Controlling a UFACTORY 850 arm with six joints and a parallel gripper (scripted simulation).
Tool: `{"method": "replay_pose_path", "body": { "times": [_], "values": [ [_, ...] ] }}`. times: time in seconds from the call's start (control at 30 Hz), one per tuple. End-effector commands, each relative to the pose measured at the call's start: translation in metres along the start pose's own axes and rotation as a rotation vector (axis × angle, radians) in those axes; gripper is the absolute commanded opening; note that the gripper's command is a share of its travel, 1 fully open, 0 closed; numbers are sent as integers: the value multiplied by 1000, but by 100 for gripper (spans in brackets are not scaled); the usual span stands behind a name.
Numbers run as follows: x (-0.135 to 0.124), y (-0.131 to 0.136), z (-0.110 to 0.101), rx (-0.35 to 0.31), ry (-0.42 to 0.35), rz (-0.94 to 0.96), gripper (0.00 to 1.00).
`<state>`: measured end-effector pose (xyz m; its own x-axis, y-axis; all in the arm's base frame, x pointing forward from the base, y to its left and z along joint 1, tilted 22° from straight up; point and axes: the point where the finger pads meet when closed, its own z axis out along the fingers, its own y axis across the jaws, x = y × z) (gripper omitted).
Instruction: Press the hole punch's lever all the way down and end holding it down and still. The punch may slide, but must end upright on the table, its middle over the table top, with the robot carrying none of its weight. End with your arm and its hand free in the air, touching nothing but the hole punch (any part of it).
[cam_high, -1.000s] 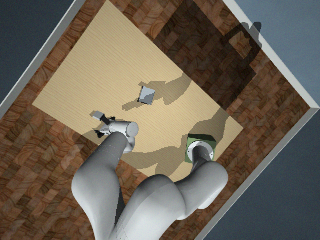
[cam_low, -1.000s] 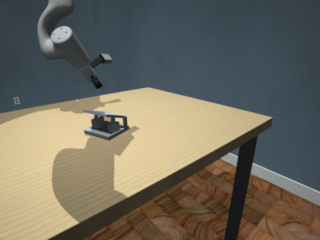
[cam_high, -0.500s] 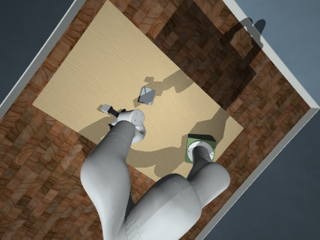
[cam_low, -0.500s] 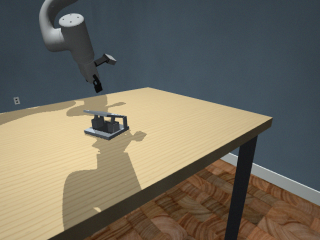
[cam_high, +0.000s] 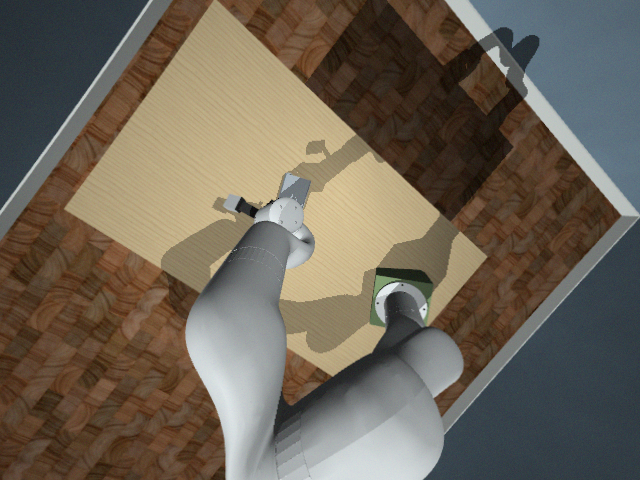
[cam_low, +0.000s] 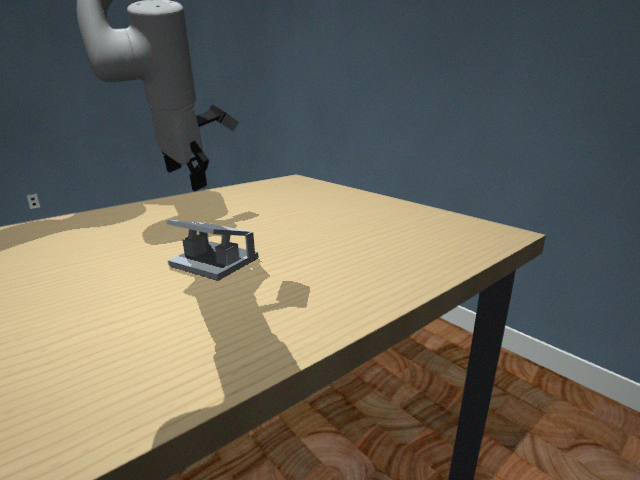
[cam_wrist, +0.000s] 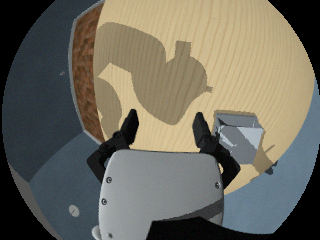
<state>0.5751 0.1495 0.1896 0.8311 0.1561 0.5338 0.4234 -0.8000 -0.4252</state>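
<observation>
The grey hole punch (cam_low: 212, 249) stands upright on the wooden table, its flat lever (cam_low: 201, 225) raised and roughly level. It shows from above as a grey plate (cam_high: 294, 189) beside my wrist, and at the right edge of the wrist view (cam_wrist: 240, 135). My gripper (cam_low: 186, 168) points down, well above the table and a little behind the punch's free lever end. Its fingers are open with nothing between them, and they touch nothing.
The arm's green base (cam_high: 402, 297) sits at the table's edge. The table's near edge and a dark leg (cam_low: 480, 361) lie to the right. Arm shadows fall across the table top around the punch.
</observation>
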Motion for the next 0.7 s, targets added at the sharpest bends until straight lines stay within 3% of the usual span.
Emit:
{"method": "replay_pose_path", "body": {
  "times": [0.0,0.07,0.17,0.3,0.43,0.53,0.67],
  "values": [
    [-18,31,-22,-54,-79,-41,100],
    [-18,32,-22,-56,-81,-42,100],
    [-33,60,-41,-111,-129,-78,100],
    [-39,72,-50,-136,-149,-94,100],
    [-55,104,-74,-202,-199,-137,100],
    [-55,104,-74,-202,-199,-137,100],
    [-67,132,-96,-262,-239,-176,100]
  ]
}}
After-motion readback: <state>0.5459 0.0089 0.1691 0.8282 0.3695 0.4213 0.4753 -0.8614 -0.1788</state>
